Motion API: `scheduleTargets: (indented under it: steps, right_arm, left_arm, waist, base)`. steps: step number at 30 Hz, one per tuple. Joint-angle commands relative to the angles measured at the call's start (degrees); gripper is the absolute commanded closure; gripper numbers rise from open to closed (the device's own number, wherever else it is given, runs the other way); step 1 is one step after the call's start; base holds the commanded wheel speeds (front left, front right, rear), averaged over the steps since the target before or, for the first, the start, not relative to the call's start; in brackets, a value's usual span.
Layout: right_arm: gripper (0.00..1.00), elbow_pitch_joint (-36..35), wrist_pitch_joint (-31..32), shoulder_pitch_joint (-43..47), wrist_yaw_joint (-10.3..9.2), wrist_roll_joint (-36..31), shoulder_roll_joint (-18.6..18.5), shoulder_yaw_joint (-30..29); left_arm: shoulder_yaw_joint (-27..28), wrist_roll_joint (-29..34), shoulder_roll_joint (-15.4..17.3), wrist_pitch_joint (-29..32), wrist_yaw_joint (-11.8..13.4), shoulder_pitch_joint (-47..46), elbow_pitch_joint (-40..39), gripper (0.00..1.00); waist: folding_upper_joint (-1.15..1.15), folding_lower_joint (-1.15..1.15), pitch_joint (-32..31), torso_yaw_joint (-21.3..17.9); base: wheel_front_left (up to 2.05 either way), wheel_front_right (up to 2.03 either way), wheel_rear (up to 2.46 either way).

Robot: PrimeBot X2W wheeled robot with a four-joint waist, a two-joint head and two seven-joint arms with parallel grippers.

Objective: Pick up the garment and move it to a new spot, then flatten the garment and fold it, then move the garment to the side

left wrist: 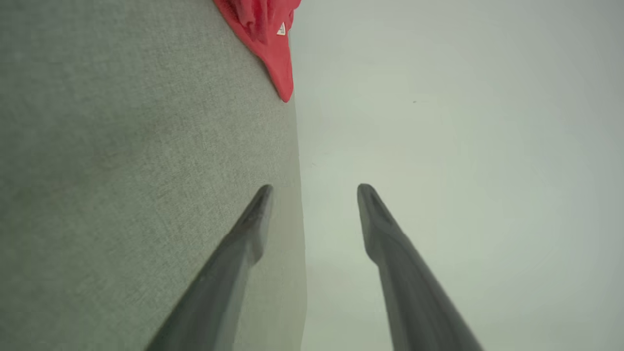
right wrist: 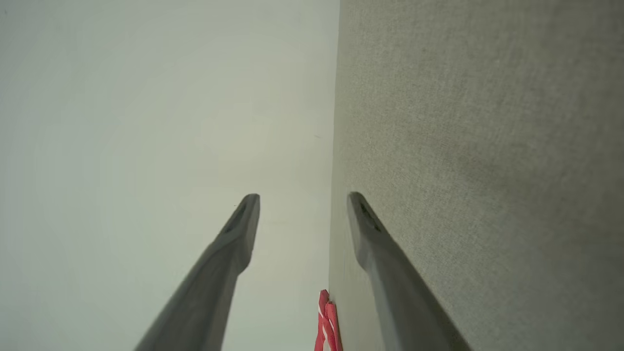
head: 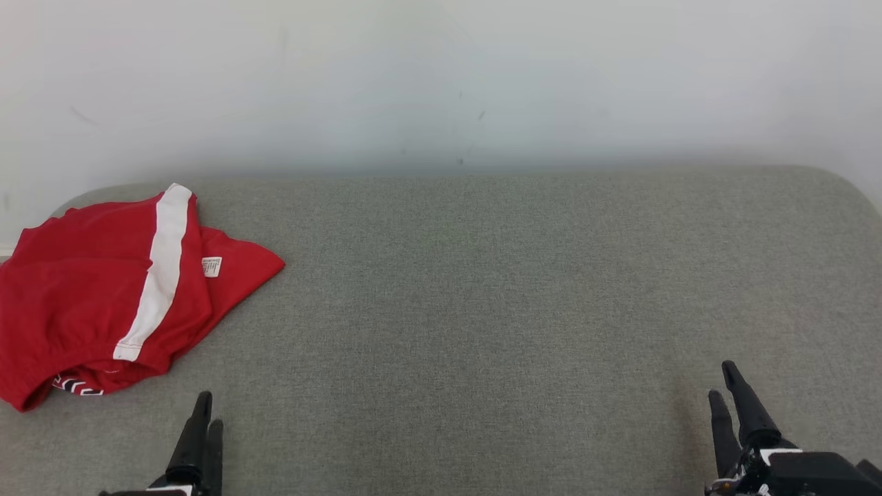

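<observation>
Grey fabric surface [head: 482, 310] is spreading wide w/ a pale wall [head: 441, 83] behind. One red garment [head: 89, 296] is lying bunched at its left end, ahead and left of the left pincer [head: 211, 408], not touching it, and well apart from the right pincer [head: 722, 379] at near right. Garment's long axis is running near-left to far-right, pointed corner aiming twd the surface's middle. Two pincers, both standing wide w/ nothing btwn the fingers. One white stripe [head: 160, 275] is crossing the garment front-to-back; one small white label [head: 211, 266] is sitting just beside it.
</observation>
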Motion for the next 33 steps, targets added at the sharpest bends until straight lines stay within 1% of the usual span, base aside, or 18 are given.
scheduleTargets:
  steps: [1, 5, 9, 16, 19, 29, 33]
  right_arm:
    - [0.00, -0.2, -0.1, -0.1, 0.00, -0.1, 0.0, 0.1]
    - [0.00, -0.8, -1.4, 0.0, 0.00, -1.0, 0.0, 0.9]
    - [0.00, -1.4, -2.5, 0.1, -0.01, -3.3, -0.1, 1.4]
    - [0.00, -3.1, -4.4, 0.2, -0.01, -10.9, -0.4, 1.9]
    - [0.00, -4.0, -5.2, 0.3, -0.02, -14.5, -0.3, 2.2]
    - [0.00, -5.9, -7.5, 0.7, -0.03, -27.0, -0.3, 3.9]
    - [0.00, -6.3, -8.4, 0.9, -0.03, -31.9, -0.3, 4.5]
  left_arm:
    - [-0.1, 0.0, 0.0, -0.2, 0.0, -0.1, -0.3, 0.00]
    - [-0.6, 0.8, 0.0, -1.4, 0.0, 0.1, -1.2, 0.00]
    - [-0.8, 3.0, 0.1, -2.5, 0.0, 0.2, -2.0, 0.00]
    - [-0.8, 9.8, 0.1, -4.4, 0.4, 0.2, -3.6, 0.00]
    - [-1.0, 13.5, 0.1, -5.2, 0.8, 0.2, -4.4, 0.00]
    - [-2.5, 28.5, 0.2, -7.6, 2.5, 1.0, -6.4, 0.00]
    - [-3.4, 34.0, 0.7, -8.5, 2.9, 1.3, -6.6, 0.00]
  waist:
    - [0.00, 0.00, 0.0, 0.0]
    - [0.00, 0.00, 0.0, 0.0]
    - [0.00, 0.00, 0.0, 0.0]
    - [0.00, 0.00, 0.1, -0.1]
    - [0.00, 0.00, 0.1, -0.1]
    - [0.00, 0.00, 0.0, -0.1]
    - [0.00, 0.00, 0.0, 0.0]
  base:
    - [0.00, 0.00, 0.00]
    - [0.00, 0.00, 0.00]
    - [0.00, 0.00, 0.00]
    - [0.00, 0.00, 0.00]
    - [0.00, 0.00, 0.00]
    - [0.00, 0.00, 0.00]
    - [0.00, 0.00, 0.00]
